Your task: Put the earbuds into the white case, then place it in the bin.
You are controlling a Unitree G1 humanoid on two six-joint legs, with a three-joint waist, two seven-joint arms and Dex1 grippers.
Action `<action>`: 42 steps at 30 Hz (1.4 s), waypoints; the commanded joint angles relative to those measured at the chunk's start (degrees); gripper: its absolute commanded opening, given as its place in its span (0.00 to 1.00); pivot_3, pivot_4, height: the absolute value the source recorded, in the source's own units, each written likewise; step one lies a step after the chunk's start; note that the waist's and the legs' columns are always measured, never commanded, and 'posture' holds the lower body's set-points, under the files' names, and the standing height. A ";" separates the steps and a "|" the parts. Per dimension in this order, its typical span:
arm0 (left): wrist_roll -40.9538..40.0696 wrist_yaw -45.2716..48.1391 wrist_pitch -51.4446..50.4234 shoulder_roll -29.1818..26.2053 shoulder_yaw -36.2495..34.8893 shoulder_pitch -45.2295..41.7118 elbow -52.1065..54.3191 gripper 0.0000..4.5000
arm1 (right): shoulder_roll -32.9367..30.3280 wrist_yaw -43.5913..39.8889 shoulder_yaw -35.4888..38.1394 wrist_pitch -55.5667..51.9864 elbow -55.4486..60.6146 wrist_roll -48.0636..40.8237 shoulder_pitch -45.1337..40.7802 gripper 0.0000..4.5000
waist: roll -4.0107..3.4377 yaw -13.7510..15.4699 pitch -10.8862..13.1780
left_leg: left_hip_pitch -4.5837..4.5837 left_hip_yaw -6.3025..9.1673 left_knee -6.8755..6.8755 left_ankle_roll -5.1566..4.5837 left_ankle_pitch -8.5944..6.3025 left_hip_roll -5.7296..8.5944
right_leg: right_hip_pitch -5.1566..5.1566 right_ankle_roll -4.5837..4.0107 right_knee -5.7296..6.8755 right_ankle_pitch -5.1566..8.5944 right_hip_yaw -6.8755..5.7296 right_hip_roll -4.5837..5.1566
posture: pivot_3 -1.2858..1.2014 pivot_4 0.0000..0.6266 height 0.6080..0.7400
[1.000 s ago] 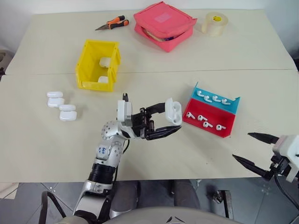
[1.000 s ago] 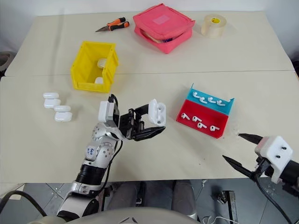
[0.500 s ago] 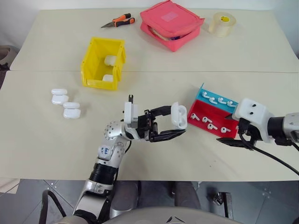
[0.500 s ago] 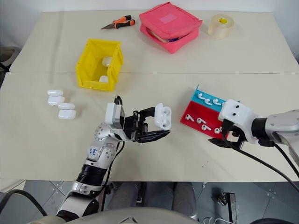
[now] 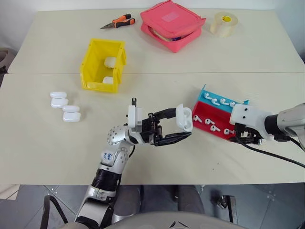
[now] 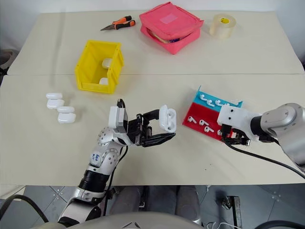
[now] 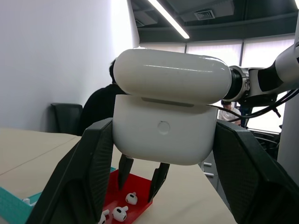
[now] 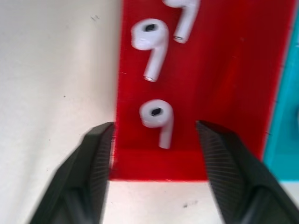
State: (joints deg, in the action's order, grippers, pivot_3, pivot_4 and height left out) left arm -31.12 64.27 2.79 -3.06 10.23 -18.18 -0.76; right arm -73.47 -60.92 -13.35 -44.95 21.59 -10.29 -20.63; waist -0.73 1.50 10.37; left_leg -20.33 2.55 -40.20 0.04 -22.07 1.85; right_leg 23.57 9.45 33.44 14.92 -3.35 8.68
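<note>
Right gripper (image 5: 244, 139) fingertips hidden under its white housing in head views. Topmost earbud (image 8: 183, 16) cut by frame edge. Pink pouch (image 5: 172, 25) contents indistinct.

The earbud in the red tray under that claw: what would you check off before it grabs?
1. Right gripper open, fingers on either side of one earbud: ok.
2. That earbud lies apart from its neighbour: ok.
3. Left gripper shut on the white case: ok.
4. Case lid open to take the earbud: ok.
5. Fingers clear of the red tray wall: cannot tell.
</note>
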 commanded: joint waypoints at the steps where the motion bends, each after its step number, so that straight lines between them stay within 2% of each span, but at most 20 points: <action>1: -0.37 -0.17 0.89 0.57 0.40 0.05 2.15 0.62 | 0.64 -0.85 0.02 0.50 0.35 1.20 -0.89 0.65 | 0.00 -0.01 0.00 | 0.00 0.00 0.00 0.00 0.00 0.00 | 0.00 0.00 0.00 0.00 0.00 0.00 | 0.52 0.24 1.00; 10: -0.57 -0.32 0.61 0.44 0.32 -0.08 2.25 0.62 | 1.88 -2.07 -0.80 3.02 -0.61 3.65 -1.27 0.65 | 0.00 -0.02 0.00 | 0.00 -0.01 0.00 0.00 0.00 0.00 | 0.00 0.00 0.00 0.00 0.00 0.00 | 0.52 0.24 1.00; 13: -0.51 -0.47 0.58 0.58 0.49 0.04 2.31 0.62 | 2.36 -2.37 -1.00 3.17 -0.84 4.05 -1.59 0.52 | 0.00 -0.02 0.00 | 0.00 -0.01 0.00 0.00 0.00 0.00 | 0.00 0.00 0.00 0.00 0.00 0.00 | 0.52 0.24 1.00; 17: -0.56 -0.57 0.47 0.58 0.51 0.07 2.38 0.62 | 2.74 -2.49 -1.24 3.47 -1.08 4.86 -1.53 0.21 | 0.00 -0.03 0.00 | 0.00 -0.01 0.00 0.00 0.00 0.00 | 0.00 0.00 0.00 0.00 0.00 0.00 | 0.52 0.24 1.00; 32: -0.71 -0.44 0.33 0.36 0.33 -0.01 2.44 0.62 | 3.05 -4.52 -1.77 6.70 -1.62 8.17 -0.59 0.21 | 0.00 -0.04 0.00 | 0.00 -0.01 0.00 0.00 0.00 0.00 | 0.00 0.00 0.00 0.00 0.00 0.00 | 0.52 0.24 1.00; 33: -0.74 -0.39 0.31 0.34 0.34 0.04 2.47 0.62 | 3.15 -4.47 -1.67 6.96 -1.68 8.28 -0.48 0.14 | 0.00 -0.04 0.00 | 0.00 -0.01 0.00 0.00 0.00 0.00 | 0.00 0.00 0.00 0.00 0.00 0.00 | 0.52 0.24 1.00; 36: -0.94 -0.09 0.14 0.27 0.38 0.12 2.43 0.62 | 3.96 -3.39 -0.22 6.80 -1.58 7.97 0.02 0.12 | 0.00 -0.05 0.00 | 0.01 -0.01 -0.01 0.00 0.00 0.00 | 0.00 0.00 0.01 0.00 0.00 0.00 | 0.52 0.24 1.00; 38: -1.20 0.37 0.04 0.12 0.32 0.17 2.27 0.62 | 3.69 -3.50 2.25 6.03 -0.44 6.60 1.16 0.12 | 0.00 -0.02 0.00 | 0.01 -0.01 -0.01 0.01 0.00 0.00 | -0.01 0.00 0.01 0.00 0.00 -0.01 | 0.52 0.24 1.00; 41: -1.76 1.11 -0.18 -0.09 -0.06 -0.13 1.86 0.62 | 3.37 -4.12 9.63 2.97 3.23 2.06 4.47 0.12 | 0.00 0.11 0.00 | -0.01 -0.01 -0.02 0.00 0.00 0.00 | 0.00 0.00 0.02 0.00 -0.01 0.00 | 0.52 0.24 1.00; 42: -2.02 1.06 -0.48 -0.01 -0.30 -0.32 1.66 0.62 | 4.80 -4.51 14.44 3.48 4.44 -0.74 6.54 0.12 | 0.00 0.10 0.00 | -0.01 -0.01 -0.02 0.00 0.00 0.01 | 0.00 0.01 0.02 0.00 -0.01 0.00 | 0.52 0.24 1.00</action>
State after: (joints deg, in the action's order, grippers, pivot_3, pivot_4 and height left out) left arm -31.56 64.88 2.38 -3.33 10.06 -18.23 -0.74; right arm -69.20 -64.98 -5.63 -41.16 22.93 -7.54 -14.75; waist -0.73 1.60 10.37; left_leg -20.34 2.53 -40.21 0.04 -22.06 1.86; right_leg 23.57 9.46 33.46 14.91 -3.35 8.68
